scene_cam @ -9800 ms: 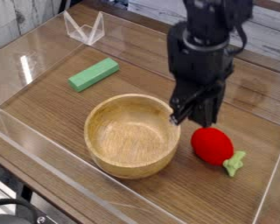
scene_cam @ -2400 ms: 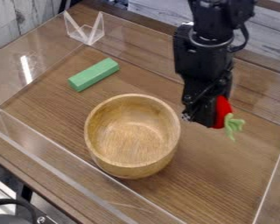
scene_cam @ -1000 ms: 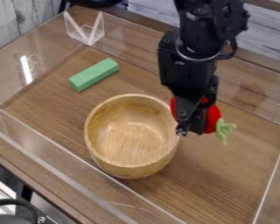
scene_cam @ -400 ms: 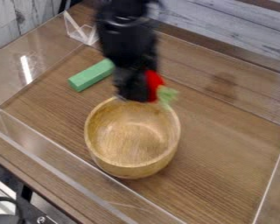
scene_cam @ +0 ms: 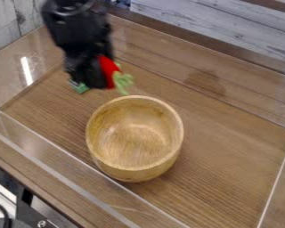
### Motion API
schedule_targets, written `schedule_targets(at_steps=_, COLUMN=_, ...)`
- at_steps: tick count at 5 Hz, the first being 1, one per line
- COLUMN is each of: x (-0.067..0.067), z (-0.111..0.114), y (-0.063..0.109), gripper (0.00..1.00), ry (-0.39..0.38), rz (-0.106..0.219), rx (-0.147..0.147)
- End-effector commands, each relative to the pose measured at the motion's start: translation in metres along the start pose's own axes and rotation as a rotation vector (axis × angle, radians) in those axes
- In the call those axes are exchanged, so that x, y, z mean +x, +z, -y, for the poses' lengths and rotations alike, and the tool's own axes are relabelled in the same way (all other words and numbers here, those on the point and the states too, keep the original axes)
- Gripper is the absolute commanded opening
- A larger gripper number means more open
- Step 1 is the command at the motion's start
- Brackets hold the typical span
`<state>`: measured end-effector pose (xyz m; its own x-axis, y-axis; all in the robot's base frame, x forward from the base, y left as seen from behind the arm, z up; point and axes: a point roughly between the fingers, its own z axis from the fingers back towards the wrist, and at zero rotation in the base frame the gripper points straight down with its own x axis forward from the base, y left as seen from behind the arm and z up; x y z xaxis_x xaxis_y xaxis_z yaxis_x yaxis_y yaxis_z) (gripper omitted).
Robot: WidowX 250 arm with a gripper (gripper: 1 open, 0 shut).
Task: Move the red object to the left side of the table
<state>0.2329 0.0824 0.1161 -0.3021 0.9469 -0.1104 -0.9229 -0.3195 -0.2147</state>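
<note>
The red object [scene_cam: 108, 67], a small red toy fruit with a green leafy stem, hangs above the left part of the table [scene_cam: 228, 98]. My gripper [scene_cam: 97, 78] points down and is shut on it, and the green stem sticks out to the right of the fingers. The fruit is held clear of the tabletop, up and to the left of the wooden bowl [scene_cam: 135, 136]. The picture is blurred around the arm.
A green block [scene_cam: 78, 87] lies right under and behind the gripper, mostly hidden by it. The round wooden bowl stands in the middle front. Low clear acrylic walls [scene_cam: 38, 156] border the table on the left and front.
The arm has carried the red object from right of the bowl, across its far rim, to the left, over the green block. The grip has closed on the red object.
</note>
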Motion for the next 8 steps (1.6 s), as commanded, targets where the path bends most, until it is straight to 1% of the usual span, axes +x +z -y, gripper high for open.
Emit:
schedule_targets(at_steps=1, x=0.03, z=0.023, y=0.012, gripper=0.0, ry=0.0, rz=0.004, rx=-0.043)
schedule_targets(at_steps=2, x=0.058, z=0.021, y=0.003, gripper=0.0, ry=0.021, rz=0.013, rx=-0.042)
schedule_targets(at_steps=3, x=0.08, z=0.02, y=-0.009, gripper=0.0, ry=0.039, rz=0.018, rx=-0.04)
schedule_targets(at_steps=4, x=0.092, z=0.016, y=-0.035, gripper=0.0, ry=0.082, rz=0.021, rx=-0.028)
schedule_targets(at_steps=5, x=0.1, z=0.013, y=-0.062, gripper=0.0, ry=0.116, rz=0.022, rx=-0.014)
schedule_targets(at_steps=6, x=0.102, z=0.031, y=-0.069, gripper=0.0, ry=0.122, rz=0.014, rx=-0.007)
schedule_targets(at_steps=7, x=0.105, z=0.046, y=-0.073, gripper=1.0, ry=0.13, rz=0.013, rx=-0.004)
schedule_targets(at_steps=8, x=0.117, z=0.055, y=-0.072, gripper=1.0, ry=0.12, rz=0.003, rx=0.004)
